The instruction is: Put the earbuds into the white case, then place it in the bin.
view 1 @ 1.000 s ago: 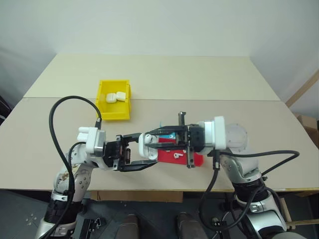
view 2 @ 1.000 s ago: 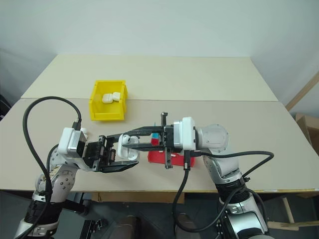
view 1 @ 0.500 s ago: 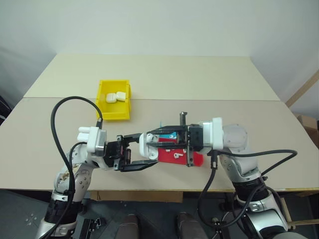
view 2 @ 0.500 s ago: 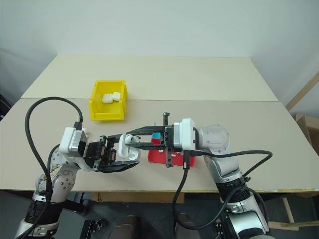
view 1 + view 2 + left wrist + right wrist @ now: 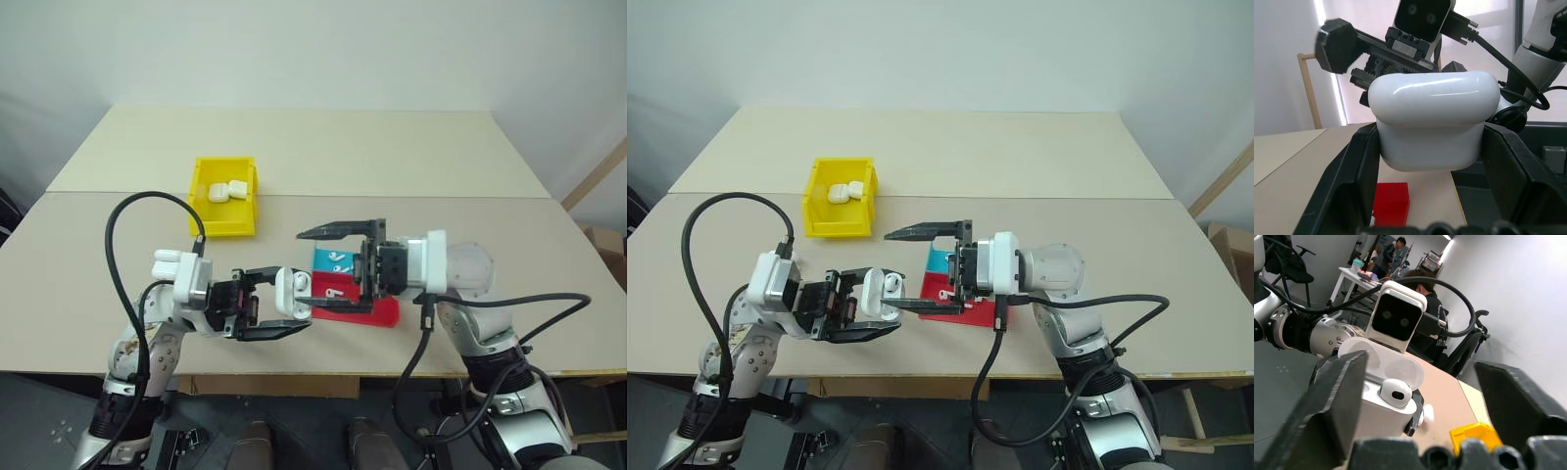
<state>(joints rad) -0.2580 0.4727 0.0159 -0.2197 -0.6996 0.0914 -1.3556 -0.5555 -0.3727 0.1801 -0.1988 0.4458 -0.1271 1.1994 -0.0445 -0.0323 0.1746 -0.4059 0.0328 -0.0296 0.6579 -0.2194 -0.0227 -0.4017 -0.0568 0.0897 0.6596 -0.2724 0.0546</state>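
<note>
My left gripper is shut on the white case, holding it above the table's front edge. In the right wrist view the case's lid stands open and one of the earbuds sits in it. My right gripper is open, with one finger beyond the case and one close by it, touching neither it nor the earbud. More earbuds lie on the blue tray and the red tray. The yellow bin stands at the back left with two white cases in it.
The red and blue trays lie one behind the other under my right gripper, near the front edge of the beige table. A seam runs across the table under the bin. People sit at desks in the background of the right wrist view.
My right gripper has opened wide and drawn back a little to the right, off the case. The left gripper still holds the case in the same place.
</note>
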